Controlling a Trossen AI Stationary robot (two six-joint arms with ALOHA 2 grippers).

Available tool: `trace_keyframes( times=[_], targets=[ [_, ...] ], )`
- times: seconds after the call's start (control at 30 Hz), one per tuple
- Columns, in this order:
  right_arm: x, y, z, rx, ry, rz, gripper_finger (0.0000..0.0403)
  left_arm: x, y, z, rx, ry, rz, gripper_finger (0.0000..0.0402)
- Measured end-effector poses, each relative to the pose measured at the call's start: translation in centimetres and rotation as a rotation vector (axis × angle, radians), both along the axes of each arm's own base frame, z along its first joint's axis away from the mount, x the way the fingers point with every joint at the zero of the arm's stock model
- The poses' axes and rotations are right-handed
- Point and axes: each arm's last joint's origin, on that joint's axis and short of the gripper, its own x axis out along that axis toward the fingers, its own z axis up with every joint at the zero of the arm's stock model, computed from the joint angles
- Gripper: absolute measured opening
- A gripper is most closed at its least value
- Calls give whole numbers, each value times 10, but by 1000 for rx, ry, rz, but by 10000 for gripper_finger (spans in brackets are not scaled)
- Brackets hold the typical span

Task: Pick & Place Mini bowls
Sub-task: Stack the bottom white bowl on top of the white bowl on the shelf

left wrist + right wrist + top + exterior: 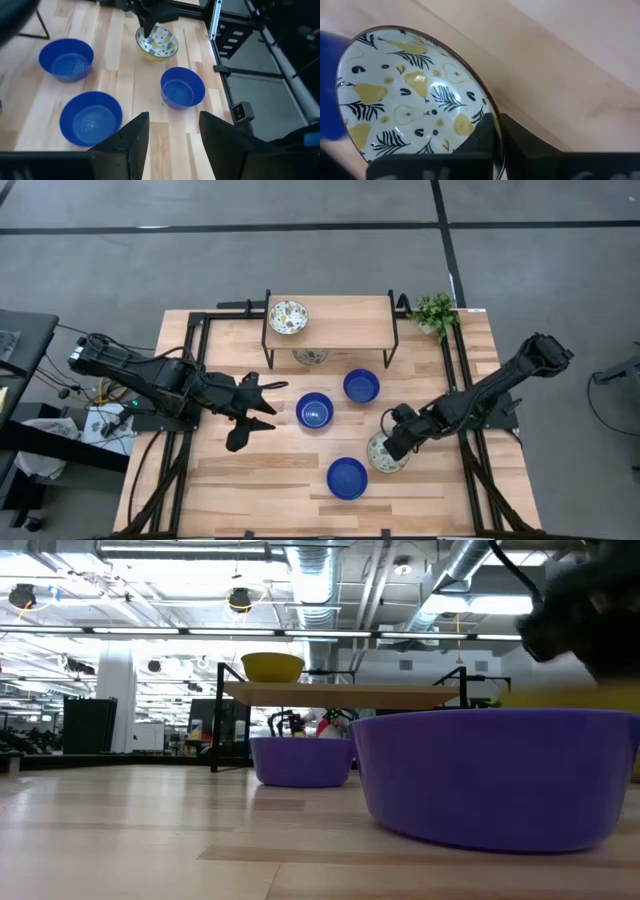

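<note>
White mini bowl with yellow pear and black leaf pattern (415, 95) on the pale wooden table (250, 480), front right, rim pinched between the right gripper's (388, 448) fingers. Three glossy cobalt blue mini bowls (314, 411) close by at centre. Another patterned bowl (288, 317) up on the small wooden shelf (345, 325). Left gripper (262, 406) part open, empty, left of the blue bowls.

High view: straight down over my whole table (250, 480). Low view: table height, level, blue bowl (495, 775) very close. Left wrist: looks toward my 3 o'clock, sharing patterned bowl (157, 42) with close-up right wrist.
</note>
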Motion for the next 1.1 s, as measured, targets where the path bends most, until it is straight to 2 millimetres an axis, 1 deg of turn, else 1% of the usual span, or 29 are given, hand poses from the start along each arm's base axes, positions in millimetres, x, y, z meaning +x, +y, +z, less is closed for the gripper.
trace_keyframes(
  times=[0.1, 0.2, 0.3, 0.37, 0.43, 0.6, 0.73, 0.83, 0.9, 1.03, 1.1],
  targets=[
    [3, -8, 18, -14, -30, -7, 3, 0, 0, 0, 69, -16, -19, 172],
    [9, -15, 41, -10, -85, -12, 2, 4, 0, -2, 170, -26, -21, 172],
    [20, -23, 63, -8, -134, -19, 1, 13, -2, -8, 313, -19, -38, 172],
    [30, -28, 77, -4, -177, -23, 1, 23, -5, -14, 418, -4, -48, 172],
    [42, -34, 86, 9, -201, -16, 1, 35, -7, -20, 523, 2, -56, 172],
    [72, -48, 92, 33, -188, 30, 1, 63, -19, -33, 770, -24, -91, 172],
    [97, -53, 85, 67, -157, 86, 1, 78, -30, -43, 914, -31, -116, 172],
    [113, -55, 83, 79, -157, 133, 1, 86, -38, -53, 1015, 2, -153, 172],
    [122, -55, 83, 83, -159, 160, 1, 89, -42, -58, 1046, 12, -171, 172],
    [136, -60, 84, 105, -149, 193, 0, 95, -48, -65, 1106, 16, -203, 172],
    [143, -62, 83, 108, -146, 203, 0, 96, -50, -65, 1131, 4, -215, 172]
  ],
)
